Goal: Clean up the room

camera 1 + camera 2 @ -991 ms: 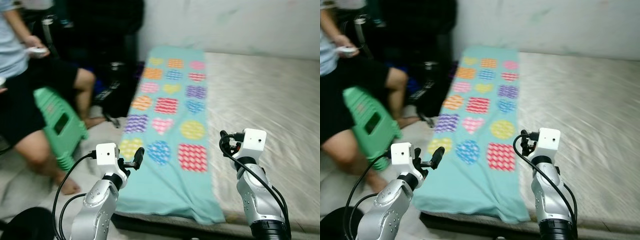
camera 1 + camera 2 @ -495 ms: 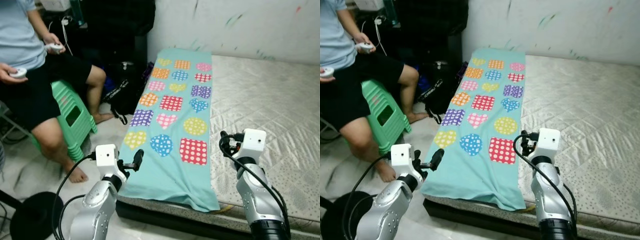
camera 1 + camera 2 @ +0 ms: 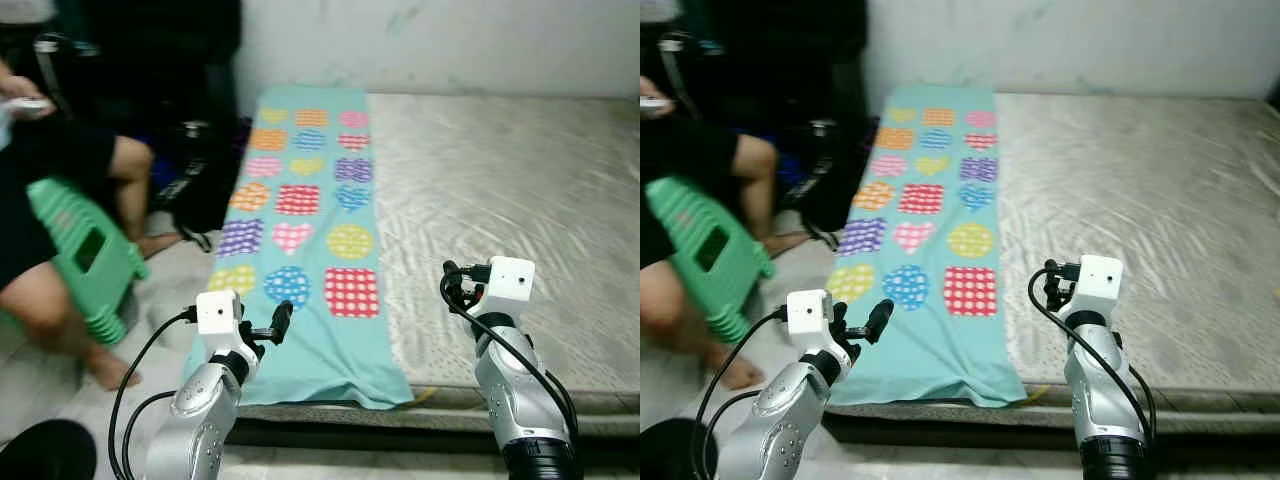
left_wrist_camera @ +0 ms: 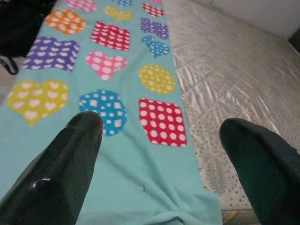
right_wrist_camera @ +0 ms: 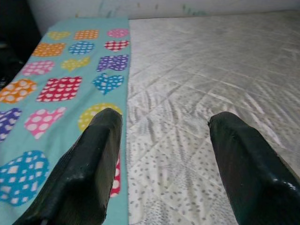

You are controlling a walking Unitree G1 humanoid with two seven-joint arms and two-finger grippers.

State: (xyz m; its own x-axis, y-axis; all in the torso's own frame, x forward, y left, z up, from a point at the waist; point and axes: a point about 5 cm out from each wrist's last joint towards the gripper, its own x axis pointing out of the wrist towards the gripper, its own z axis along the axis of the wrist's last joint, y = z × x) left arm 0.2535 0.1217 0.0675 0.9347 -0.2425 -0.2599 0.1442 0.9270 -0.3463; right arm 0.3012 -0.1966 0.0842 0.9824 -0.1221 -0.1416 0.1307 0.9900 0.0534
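A teal blanket (image 3: pixel 305 215) patterned with coloured hearts and circles lies flat along the left side of a bare mattress (image 3: pixel 500 200), its near end draped over the edge; the left gripper (image 4: pixel 159 140) hovers over that near end, jaws wide; the right gripper (image 5: pixel 164 140) hangs above the mattress, jaws wide; left, on the floor, a seated person (image 3: pixel 60 230), green stool (image 3: pixel 85 255) and black bag (image 3: pixel 195 185).

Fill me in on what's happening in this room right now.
The robot stands at the foot of a bare mattress with a turquoise blanket of coloured hearts and patches spread along its left side. Both arms are raised in front, the left gripper open above the blanket's near end, the right gripper open above the blanket's edge and the mattress. Neither holds anything. A person sits on a green stool to the left.
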